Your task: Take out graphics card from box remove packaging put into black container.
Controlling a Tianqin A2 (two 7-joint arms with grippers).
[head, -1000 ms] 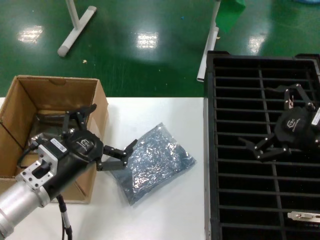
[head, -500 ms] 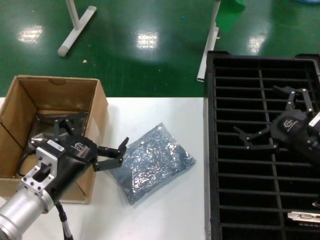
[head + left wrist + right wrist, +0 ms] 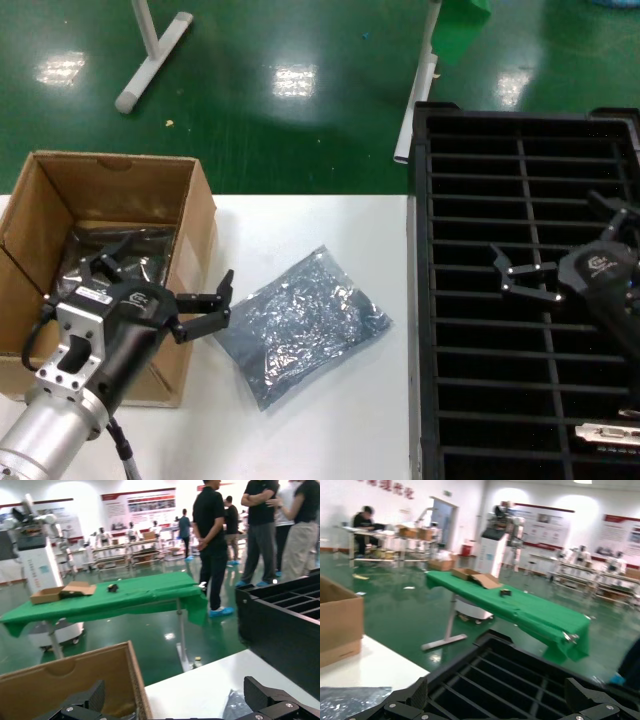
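Observation:
The packaging (image 3: 300, 325), a crinkly grey bag, lies flat on the white table (image 3: 330, 230) between the box and the black container. My left gripper (image 3: 165, 272) is open and straddles the right wall of the brown box (image 3: 110, 190), one finger inside and one toward the bag. In the left wrist view the left gripper (image 3: 175, 696) holds nothing, with the box wall (image 3: 75, 685) and the bag (image 3: 235, 707) below. My right gripper (image 3: 555, 235) hangs open and empty over the black container (image 3: 430, 330). The graphics card's silver bracket (image 3: 603, 432) shows in a front slot.
Dark shiny bagged items (image 3: 135, 245) lie in the box's bottom. The container's ribbed slots (image 3: 520, 675) show at the bottom of the right wrist view under the right gripper (image 3: 496, 692). White stand legs (image 3: 150, 60) rest on the green floor beyond the table.
My left gripper has drawn back from the bag toward the box, still open. The right gripper has shifted right over the container, staying open. The bag has not moved.

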